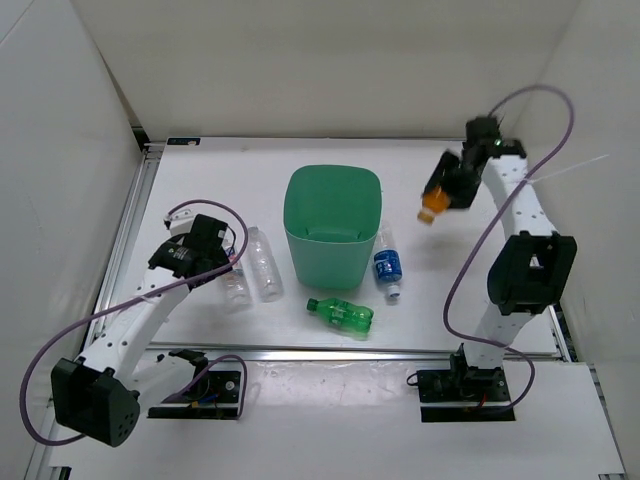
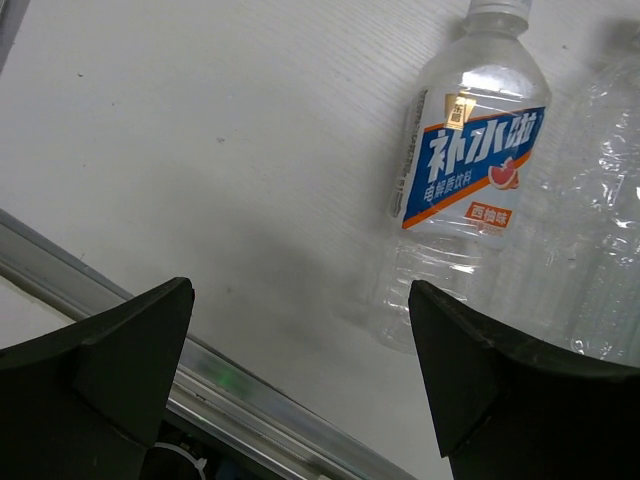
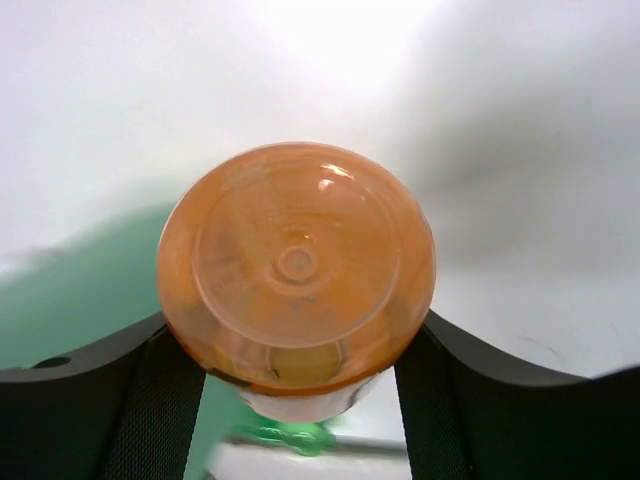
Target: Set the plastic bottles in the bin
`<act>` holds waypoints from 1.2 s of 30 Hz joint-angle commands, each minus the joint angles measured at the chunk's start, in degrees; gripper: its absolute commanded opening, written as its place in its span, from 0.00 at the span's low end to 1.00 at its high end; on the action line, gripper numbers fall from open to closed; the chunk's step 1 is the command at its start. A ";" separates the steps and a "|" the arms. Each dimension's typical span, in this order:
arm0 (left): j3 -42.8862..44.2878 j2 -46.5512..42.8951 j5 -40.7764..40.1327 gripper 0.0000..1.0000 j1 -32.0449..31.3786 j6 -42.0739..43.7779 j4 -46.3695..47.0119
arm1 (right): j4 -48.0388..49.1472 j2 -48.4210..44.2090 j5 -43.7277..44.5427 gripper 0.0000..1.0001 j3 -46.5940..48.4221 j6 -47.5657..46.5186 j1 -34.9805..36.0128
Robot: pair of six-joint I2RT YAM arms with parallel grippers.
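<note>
Right of the bin (image 1: 333, 215) we pinch the orange bottle (image 3: 296, 265) in our right end effector (image 3: 296, 345) for transfer; left end effector (image 2: 300, 300) spread.

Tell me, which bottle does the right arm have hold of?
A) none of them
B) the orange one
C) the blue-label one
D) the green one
B: the orange bottle sits clamped between the right arm's fingers, held up to the right of the bin.
</note>
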 commanded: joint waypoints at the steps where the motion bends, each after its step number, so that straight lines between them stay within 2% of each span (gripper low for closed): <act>1: 1.05 0.55 -3.12 1.00 -0.18 -2.00 -1.68 | -4.63 -5.76 -7.77 0.12 24.07 2.98 0.72; 3: 1.58 1.08 -4.79 1.00 -0.79 -2.00 -1.68 | -4.65 -4.01 -14.52 0.12 33.01 4.83 2.82; 5: 2.19 1.69 -6.02 1.00 -0.80 -2.00 -1.68 | -3.95 -2.86 -17.80 0.12 41.61 5.98 4.93; 6: 2.19 1.69 -6.72 1.00 -0.80 -2.00 -1.68 | -3.42 -2.24 -18.77 0.12 42.97 6.50 7.38; 8: 2.81 2.21 -6.73 1.00 -0.80 -2.00 -1.68 | -1.14 -2.24 -20.19 0.12 42.47 7.12 11.77; 13: 4.82 3.27 -2.77 1.00 -1.32 0.63 0.85 | -0.61 -3.55 -15.28 0.12 36.05 5.29 21.36; 15: 5.53 3.27 -2.77 1.00 -1.32 1.15 2.36 | -0.61 -4.26 -13.17 0.19 34.12 3.88 26.11; 17: 7.11 2.75 -2.77 1.00 -1.32 1.86 5.07 | -3.22 -4.26 -9.32 0.38 33.49 1.77 29.27; 18: 7.11 3.27 -2.25 1.00 -0.71 2.39 5.79 | -4.55 -3.74 -7.72 0.52 34.01 1.76 29.29; 19: 7.98 3.27 -2.25 1.00 -0.19 3.09 6.32 | -5.87 -3.73 -6.40 0.85 34.63 1.76 29.81; 20: 8.52 4.14 -2.25 1.00 -0.18 3.09 6.32 | -7.01 -4.25 -4.65 1.00 36.03 1.76 29.82; 24: 10.98 5.91 -2.25 1.00 0.35 3.09 6.32 | -7.91 -11.18 8.17 1.00 39.12 1.76 27.98; 26: 11.59 5.91 -0.58 1.00 0.87 2.48 6.32 | -5.98 -17.51 15.27 1.00 36.23 3.15 24.64; 29: 11.60 5.91 2.41 1.00 1.49 0.46 6.32 | -4.13 -24.37 20.41 1.00 23.25 4.57 18.23; 31: 10.20 5.91 3.90 1.00 1.49 -0.68 6.32 | -4.12 -25.26 16.67 1.00 15.07 4.57 12.62; 34: 8.52 5.91 5.83 1.00 1.49 -0.69 6.32 | -2.82 -25.26 10.78 1.00 -4.22 4.57 8.13; 35: 7.74 5.91 5.84 1.00 1.49 -0.69 6.32 | -1.59 -25.26 10.75 1.00 -7.61 4.57 7.06; 36: 6.95 5.91 5.84 1.00 1.49 -0.69 6.32 | 0.25 -25.26 4.14 1.00 -11.03 3.97 4.96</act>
